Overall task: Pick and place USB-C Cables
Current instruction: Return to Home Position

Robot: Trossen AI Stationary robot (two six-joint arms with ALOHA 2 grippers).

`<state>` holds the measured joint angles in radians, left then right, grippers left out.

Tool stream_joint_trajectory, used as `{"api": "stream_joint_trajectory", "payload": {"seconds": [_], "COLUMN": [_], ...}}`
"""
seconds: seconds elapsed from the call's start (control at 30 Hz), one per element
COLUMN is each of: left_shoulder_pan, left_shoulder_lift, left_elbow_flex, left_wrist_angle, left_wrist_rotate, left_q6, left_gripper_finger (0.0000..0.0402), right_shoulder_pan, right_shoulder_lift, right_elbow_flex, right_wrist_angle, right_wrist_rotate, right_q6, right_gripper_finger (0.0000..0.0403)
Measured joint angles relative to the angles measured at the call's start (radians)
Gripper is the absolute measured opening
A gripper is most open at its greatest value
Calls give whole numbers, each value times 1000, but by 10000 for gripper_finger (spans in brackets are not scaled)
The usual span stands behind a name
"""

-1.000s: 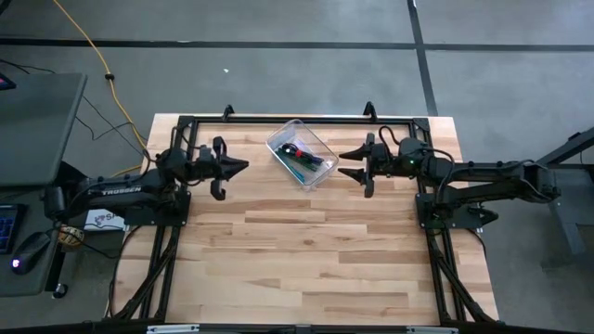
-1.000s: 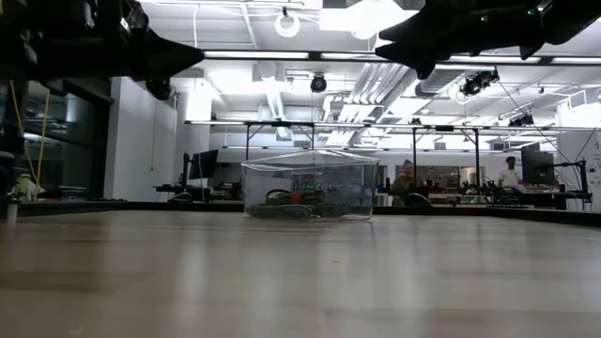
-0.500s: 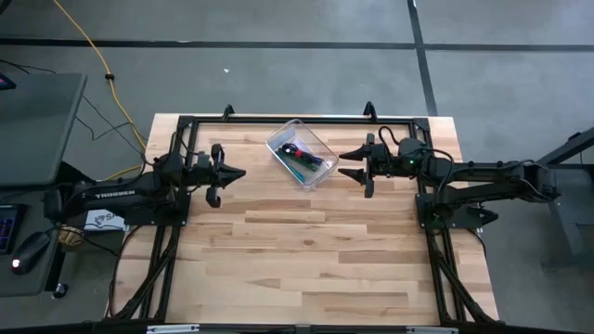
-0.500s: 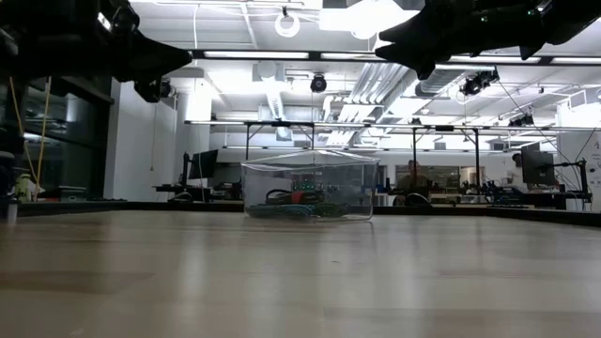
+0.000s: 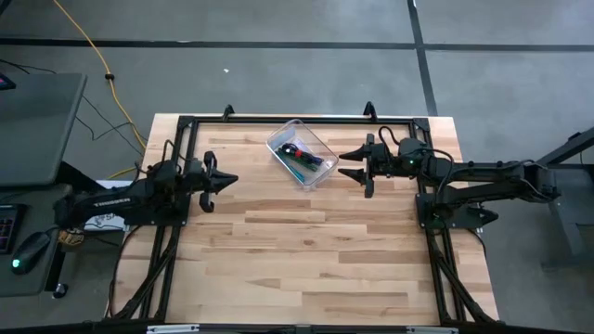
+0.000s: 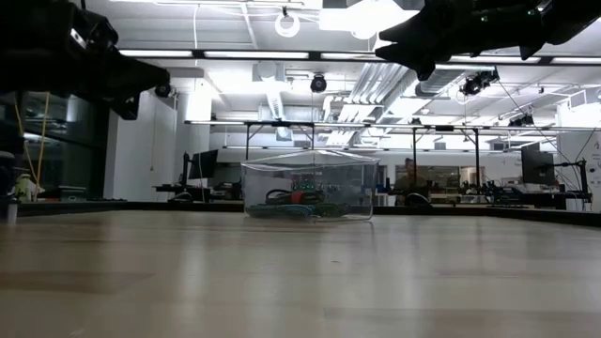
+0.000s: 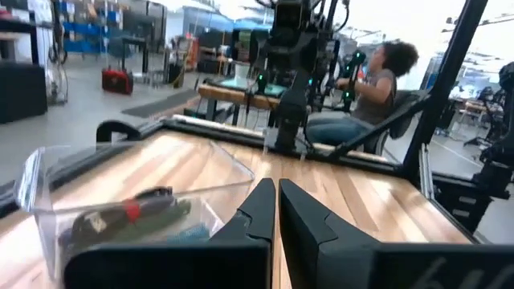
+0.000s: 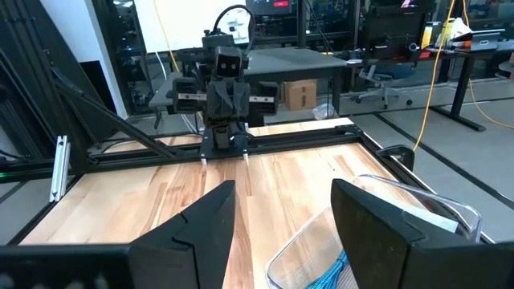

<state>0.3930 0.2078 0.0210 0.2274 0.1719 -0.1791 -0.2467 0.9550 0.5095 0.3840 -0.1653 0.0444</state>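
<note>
The USB-C cables lie bundled inside the clear plastic bin (image 5: 302,153) at the table's far middle. In the left wrist view I see the black cable with the red band (image 7: 128,213), a green one (image 7: 165,218) and a teal one (image 7: 193,234) on the bin's floor. I cannot make out the purple one. My left gripper (image 5: 234,179) hovers left of the bin, shut, its tips together (image 7: 275,202). My right gripper (image 5: 347,164) hovers right of the bin, open (image 8: 281,213), above the table. Both point toward the bin (image 6: 310,186).
A black metal frame (image 5: 297,119) runs along the table's far edge and down both sides. Bare wood (image 5: 306,250) spreads from the bin to the near edge. The teal cable (image 8: 337,273) and the bin's rim (image 8: 401,197) show in the right wrist view. A person (image 7: 377,80) sits beyond the table.
My left arm has drawn back toward the table's left edge and a little toward the near edge, away from the bin, its gripper staying shut. The right arm, the bin and the cables have kept still.
</note>
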Motion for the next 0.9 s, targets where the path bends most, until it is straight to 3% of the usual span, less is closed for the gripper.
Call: {"api": "stream_joint_trajectory", "payload": {"seconds": [0.13,0.3,0.67,0.9], "left_shoulder_pan": [-27,-104,-396,-462], "left_shoulder_lift": [-83,-170,-172,-174], "left_elbow_flex": [-3,-9,-9,-9], "left_wrist_angle": [-99,-215,-185,-170], "left_wrist_rotate": [-34,-165,-408,-506], "left_q6": [-10,-20,-31,-3], "left_gripper_finger": [0,0,0,0], "right_shoulder_pan": [0,0,0,0], "right_shoulder_lift": [0,0,0,0], "right_elbow_flex": [0,0,0,0], "right_wrist_angle": [0,-3,-44,-44], "right_wrist_rotate": [0,0,-1,-2], "right_q6": [0,0,46,79], "right_gripper_finger": [197,197,197,197]}}
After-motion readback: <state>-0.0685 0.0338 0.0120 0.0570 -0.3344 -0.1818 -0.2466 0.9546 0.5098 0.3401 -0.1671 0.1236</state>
